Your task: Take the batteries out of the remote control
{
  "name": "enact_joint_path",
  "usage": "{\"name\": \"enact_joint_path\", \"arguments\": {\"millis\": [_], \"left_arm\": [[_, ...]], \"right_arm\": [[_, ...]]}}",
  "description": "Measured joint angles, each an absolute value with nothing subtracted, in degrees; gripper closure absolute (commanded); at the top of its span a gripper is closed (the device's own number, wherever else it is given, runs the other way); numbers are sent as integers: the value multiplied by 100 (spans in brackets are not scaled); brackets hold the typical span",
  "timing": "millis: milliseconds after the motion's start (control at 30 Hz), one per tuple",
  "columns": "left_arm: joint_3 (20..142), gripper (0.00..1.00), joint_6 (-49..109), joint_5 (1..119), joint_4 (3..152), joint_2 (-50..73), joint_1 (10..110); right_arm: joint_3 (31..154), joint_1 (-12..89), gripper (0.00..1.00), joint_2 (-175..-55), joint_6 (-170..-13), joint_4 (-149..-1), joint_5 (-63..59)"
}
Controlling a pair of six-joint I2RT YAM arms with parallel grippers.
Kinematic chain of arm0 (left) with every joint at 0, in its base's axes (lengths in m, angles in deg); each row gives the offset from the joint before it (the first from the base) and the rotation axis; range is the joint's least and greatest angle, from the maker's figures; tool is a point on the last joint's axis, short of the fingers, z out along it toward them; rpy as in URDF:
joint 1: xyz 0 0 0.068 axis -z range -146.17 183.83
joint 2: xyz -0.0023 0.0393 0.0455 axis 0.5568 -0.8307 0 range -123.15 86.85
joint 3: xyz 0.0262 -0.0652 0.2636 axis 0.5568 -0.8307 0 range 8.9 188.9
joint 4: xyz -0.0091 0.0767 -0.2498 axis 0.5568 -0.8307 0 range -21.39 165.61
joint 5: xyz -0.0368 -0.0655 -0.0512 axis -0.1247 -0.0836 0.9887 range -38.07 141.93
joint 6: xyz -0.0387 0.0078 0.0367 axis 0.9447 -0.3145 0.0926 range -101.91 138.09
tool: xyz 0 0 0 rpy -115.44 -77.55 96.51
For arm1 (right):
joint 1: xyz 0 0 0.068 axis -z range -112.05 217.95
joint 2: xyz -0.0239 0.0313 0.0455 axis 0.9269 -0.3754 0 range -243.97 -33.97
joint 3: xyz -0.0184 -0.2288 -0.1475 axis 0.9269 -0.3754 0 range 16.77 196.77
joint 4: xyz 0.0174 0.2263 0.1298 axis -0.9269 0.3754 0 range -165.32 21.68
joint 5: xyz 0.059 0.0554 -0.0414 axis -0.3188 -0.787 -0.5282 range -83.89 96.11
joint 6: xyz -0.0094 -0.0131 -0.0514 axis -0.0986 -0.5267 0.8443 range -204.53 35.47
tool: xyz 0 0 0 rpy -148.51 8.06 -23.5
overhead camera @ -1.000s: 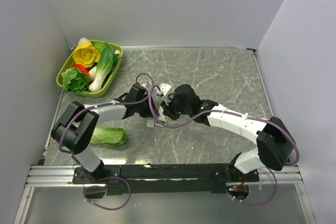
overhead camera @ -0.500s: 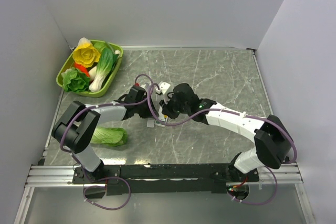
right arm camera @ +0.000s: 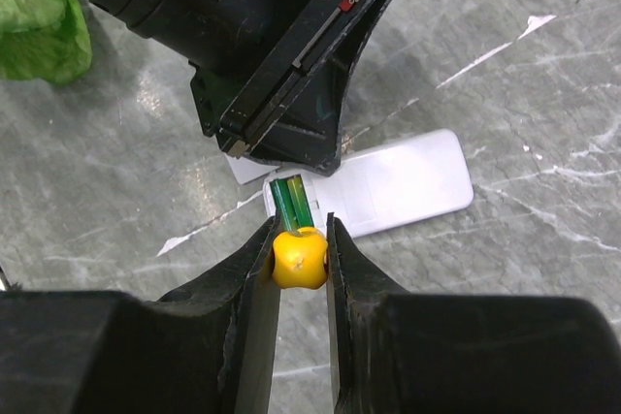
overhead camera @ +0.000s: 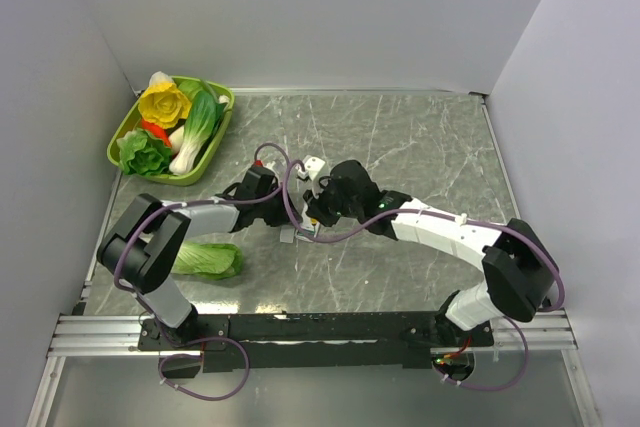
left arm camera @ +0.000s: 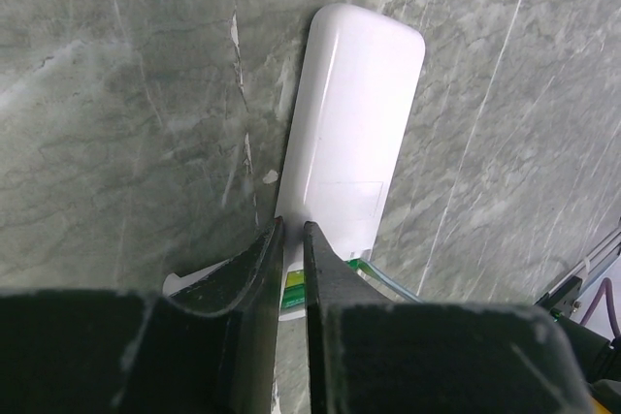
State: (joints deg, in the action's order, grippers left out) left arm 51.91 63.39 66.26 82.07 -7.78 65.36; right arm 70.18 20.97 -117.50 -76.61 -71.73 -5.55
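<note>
The white remote control [right arm camera: 398, 186] lies on the marble table, also in the left wrist view [left arm camera: 354, 133] and, mostly hidden by the grippers, in the top view [overhead camera: 303, 232]. My left gripper [left arm camera: 291, 239] is shut, its tips down on the remote's open end over a green patch [left arm camera: 291, 288]. My right gripper [right arm camera: 301, 239] is shut on the yellow screwdriver handle [right arm camera: 300, 257]. Two green batteries lie side by side in the remote's open end. In the top view the grippers [overhead camera: 292, 211] [overhead camera: 314, 215] meet tip to tip.
A green tray [overhead camera: 121, 133] of toy vegetables stands at the back left. A big green leafy vegetable [overhead camera: 205, 259] lies near the left arm, also in the right wrist view [right arm camera: 39, 26]. A small white cover piece [right arm camera: 243, 170] lies beside the remote.
Both wrists have stayed almost still over the remote. The left grip has closed a little more; the right looks unchanged.
</note>
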Motion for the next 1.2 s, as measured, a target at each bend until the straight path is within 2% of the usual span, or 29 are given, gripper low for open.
{"name": "enact_joint_path", "arguments": {"millis": [1200], "left_arm": [[4861, 85, 6689, 6604, 8618, -660, 6619]], "right_arm": [[6360, 1992, 100, -11254, -7873, -7699, -199]]}}
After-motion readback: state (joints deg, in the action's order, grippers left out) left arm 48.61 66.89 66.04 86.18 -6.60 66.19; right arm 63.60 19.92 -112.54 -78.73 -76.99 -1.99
